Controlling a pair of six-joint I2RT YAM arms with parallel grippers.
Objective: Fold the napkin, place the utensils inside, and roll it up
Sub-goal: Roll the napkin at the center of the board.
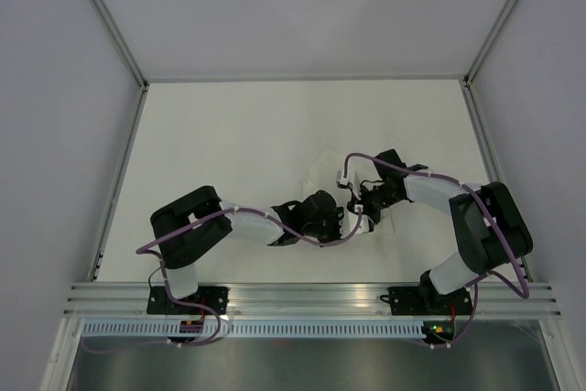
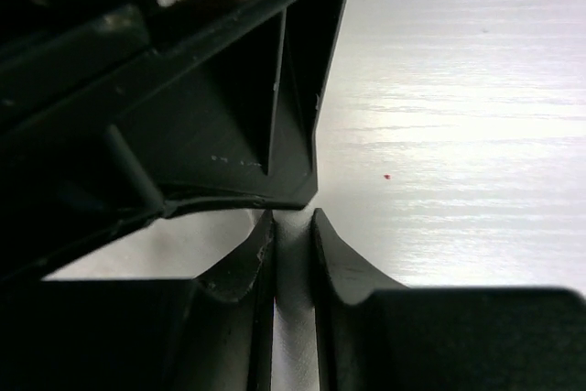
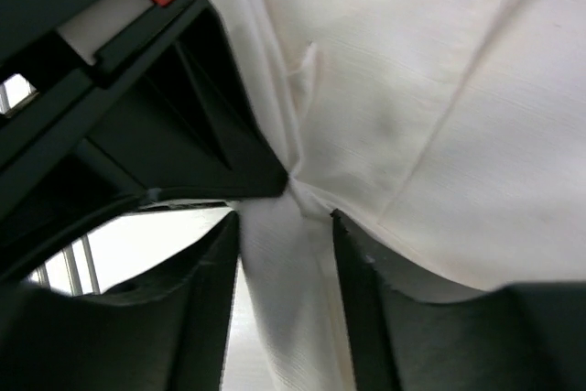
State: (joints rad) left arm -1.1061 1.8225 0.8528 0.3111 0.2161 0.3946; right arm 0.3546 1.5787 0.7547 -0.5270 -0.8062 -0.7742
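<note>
two black pincers are shown nose to nose, low over a white table (image 1: 229,135). the left gripper (image 2: 293,226) is seen with its fingers almost together, only a thin white strip showing between them; whether cloth is nipped there cannot be told. the right gripper (image 3: 284,222) is seen with its jaws apart, and a raised ridge of the napkin (image 3: 412,89) is laid straight between them, unclamped. beyond the right fingertips the cloth is spread wider, crossed by one long crease. no utensils can be made out near either pincer. folding is judged to be the step in hand, with the task early. for a clean fold, the ridge should be seated deep between the right pads before closing, lifted only slightly, and carried over so that the edges are matched, while the cloth beside the left pincer is held down against sliding.
</note>
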